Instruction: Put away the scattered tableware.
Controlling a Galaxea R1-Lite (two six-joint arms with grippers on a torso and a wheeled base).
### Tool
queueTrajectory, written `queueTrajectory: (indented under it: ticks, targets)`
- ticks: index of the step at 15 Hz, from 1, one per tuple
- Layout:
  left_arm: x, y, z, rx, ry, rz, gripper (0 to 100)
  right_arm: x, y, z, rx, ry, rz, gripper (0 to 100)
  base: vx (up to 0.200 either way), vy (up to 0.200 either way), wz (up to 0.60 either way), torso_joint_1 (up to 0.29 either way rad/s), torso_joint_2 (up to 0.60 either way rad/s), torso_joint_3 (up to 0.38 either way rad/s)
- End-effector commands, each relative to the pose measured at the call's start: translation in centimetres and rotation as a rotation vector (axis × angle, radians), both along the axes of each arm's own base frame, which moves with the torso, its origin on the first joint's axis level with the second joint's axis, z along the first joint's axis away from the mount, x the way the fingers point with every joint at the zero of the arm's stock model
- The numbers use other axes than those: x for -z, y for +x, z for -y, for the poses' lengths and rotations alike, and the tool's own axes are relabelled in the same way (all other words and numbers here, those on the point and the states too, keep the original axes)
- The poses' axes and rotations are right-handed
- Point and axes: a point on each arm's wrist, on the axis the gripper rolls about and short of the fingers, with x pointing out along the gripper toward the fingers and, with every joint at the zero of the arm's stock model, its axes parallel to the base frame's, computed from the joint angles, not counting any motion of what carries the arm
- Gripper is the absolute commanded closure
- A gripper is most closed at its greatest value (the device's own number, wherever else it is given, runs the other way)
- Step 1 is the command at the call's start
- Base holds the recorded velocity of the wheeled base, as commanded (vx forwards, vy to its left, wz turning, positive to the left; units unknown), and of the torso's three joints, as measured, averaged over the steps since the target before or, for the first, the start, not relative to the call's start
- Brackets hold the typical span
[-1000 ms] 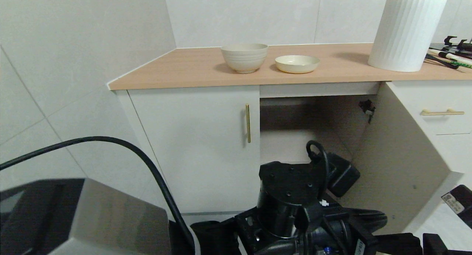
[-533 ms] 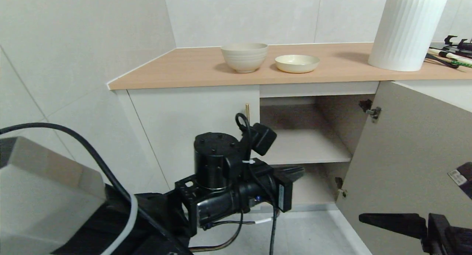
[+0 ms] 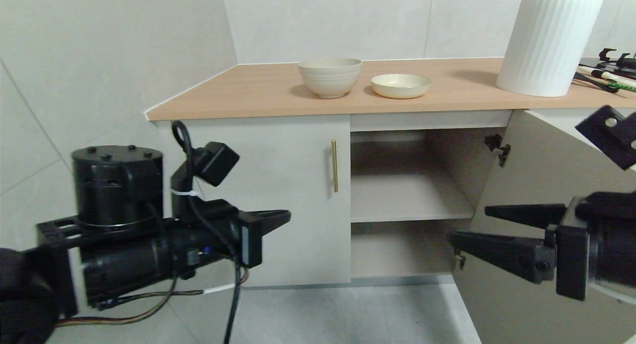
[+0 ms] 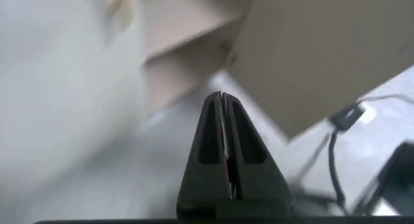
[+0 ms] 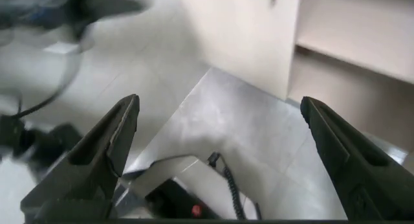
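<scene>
Standing open now, the cabinet door bares the shelves between both claws. The left claw, pinched closed, has drawn aside; the right claw gapes wide. The ribbed bowl and shallow dish wait on the countertop above, seemingly ready for stowing.

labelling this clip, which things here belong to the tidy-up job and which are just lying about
Job in hand: deep bowl; shallow dish; open cabinet.
Lying about: white ribbed canister; dark-handled items at the counter's right end, too small to identify.
</scene>
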Motion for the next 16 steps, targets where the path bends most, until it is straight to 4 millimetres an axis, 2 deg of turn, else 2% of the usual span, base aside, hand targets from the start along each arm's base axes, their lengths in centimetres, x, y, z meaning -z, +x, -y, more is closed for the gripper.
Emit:
queueTrajectory:
  ticks: [1, 4, 5, 8, 16]
  targets:
    - [-4.0, -3.5, -3.9, -0.080, -0.027, 0.068, 100, -1.5, 2.4, -1.7, 0.035, -0.027, -0.030, 0, 0.000, 0.000, 0.00, 0.000, 0.00, 0.000]
    - [-4.1, -3.4, -4.6, -0.118, -0.023, 0.053, 100, -1.0, 3.8, -1.2, 0.125, -0.035, -0.050, 0, 0.000, 0.000, 0.00, 0.000, 0.00, 0.000]
    - [-4.0, -3.2, -4.6, -0.123, -0.018, 0.045, 0, -1.0, 3.9, -1.1, 0.137, -0.030, -0.056, 0, 0.000, 0.000, 0.00, 0.000, 0.00, 0.000]
    - [-4.1, -2.8, -4.4, -0.126, -0.029, 0.044, 0, -1.3, 3.8, -0.7, 0.157, -0.007, -0.061, 0, 0.000, 0.000, 0.00, 0.000, 0.00, 0.000]
    - [-5.2, -3.3, -4.7, -0.135, -0.047, 0.087, 0, -1.4, 4.0, -0.3, 0.192, -0.024, -0.074, 0, 0.000, 0.000, 0.00, 0.000, 0.00, 0.000]
